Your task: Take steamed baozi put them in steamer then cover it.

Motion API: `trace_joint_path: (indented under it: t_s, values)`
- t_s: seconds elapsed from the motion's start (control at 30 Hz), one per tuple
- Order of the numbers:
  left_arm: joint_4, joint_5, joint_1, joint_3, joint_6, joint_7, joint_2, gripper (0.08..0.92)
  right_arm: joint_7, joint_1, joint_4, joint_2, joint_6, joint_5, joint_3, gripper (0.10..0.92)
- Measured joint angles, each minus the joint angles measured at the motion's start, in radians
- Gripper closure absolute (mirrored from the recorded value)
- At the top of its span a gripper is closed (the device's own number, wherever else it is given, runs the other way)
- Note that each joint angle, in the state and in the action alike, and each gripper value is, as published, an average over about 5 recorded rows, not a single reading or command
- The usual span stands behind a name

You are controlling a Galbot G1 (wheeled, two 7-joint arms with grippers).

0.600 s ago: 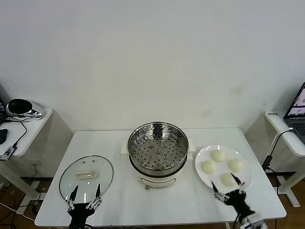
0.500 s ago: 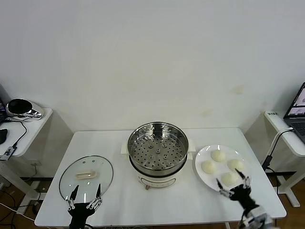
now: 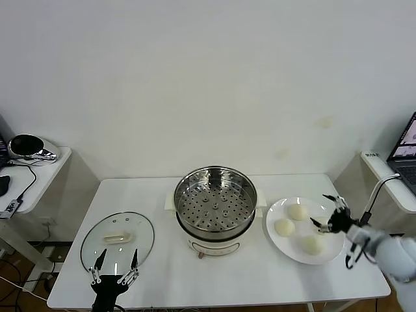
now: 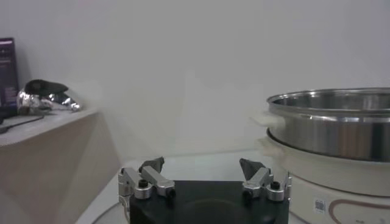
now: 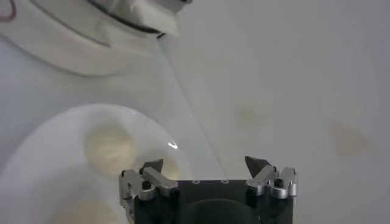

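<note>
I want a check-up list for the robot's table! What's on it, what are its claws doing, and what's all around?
Surface: white table, with everything below standing on it.
Job's things: steamer in the middle, uncovered, perforated tray bare. Three baozi in sight on a white plate on the robot's right; the right gripper may hide a fourth. Glass cover lies flat on the robot's left.
Clutter: nothing seen.
Grippers: left gripper open, at the table's near edge by the cover. Right gripper open, above the plate's far right side, holding nothing.
Cables: some on the left side table; one down by the right desk.
Surroundings: plain white wall; a shiny object on the left side table; a laptop on the right.
</note>
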Motion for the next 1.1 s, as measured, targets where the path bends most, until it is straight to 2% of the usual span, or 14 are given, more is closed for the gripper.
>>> trace_joint_path:
  t_s: [0.23,0.43,1.1]
  values:
    - [-0.01,0.024,0.005,-0.008,-0.003,0.002,-0.003,0.177,-0.181,0.301,-0.16,-0.021,0.035,-0.019,-0.293,0.203]
    - [-0.006,0.039,-0.004,-0.013,-0.001,-0.001,-0.008,0.177,-0.271,0.483,-0.285,0.008,0.071,-0.041,-0.487,0.203]
    - [-0.006,0.073,0.008,-0.039,-0.004,0.006,-0.003,0.177,-0.368,0.721,-0.625,0.209,0.142,-0.151,-0.754,0.203]
